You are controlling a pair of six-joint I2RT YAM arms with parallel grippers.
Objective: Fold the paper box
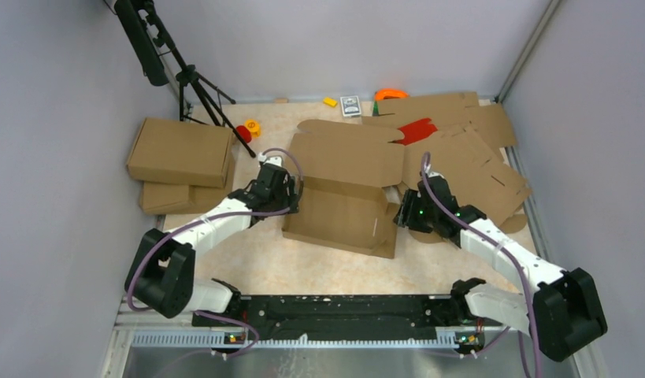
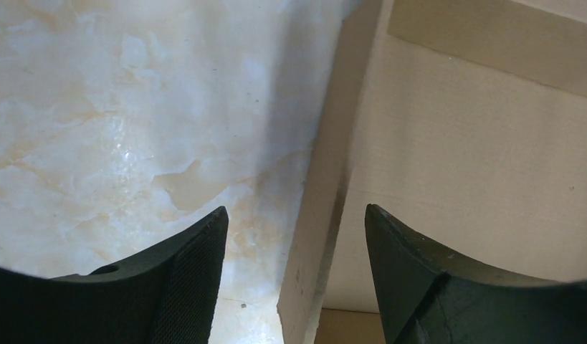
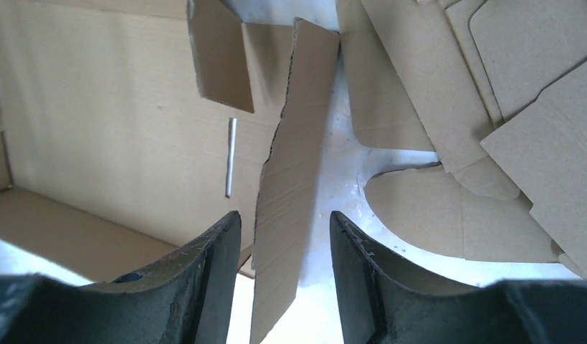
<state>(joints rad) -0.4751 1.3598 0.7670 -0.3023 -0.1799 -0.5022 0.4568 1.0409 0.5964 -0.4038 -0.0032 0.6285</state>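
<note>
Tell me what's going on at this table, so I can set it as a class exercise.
Two robot arms are folding the paper box mid-table. The left gripper straddles the box's left wall, jaws open. The right gripper sits likewise around the upright right flap, not clamped. The lid is not yet closed. Folded boxes sit far left, flat sheets far right.

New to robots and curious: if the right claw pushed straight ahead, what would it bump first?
Probably the upright side flap of the paper box, standing between the open fingers of the right gripper; depth is unclear.
</note>
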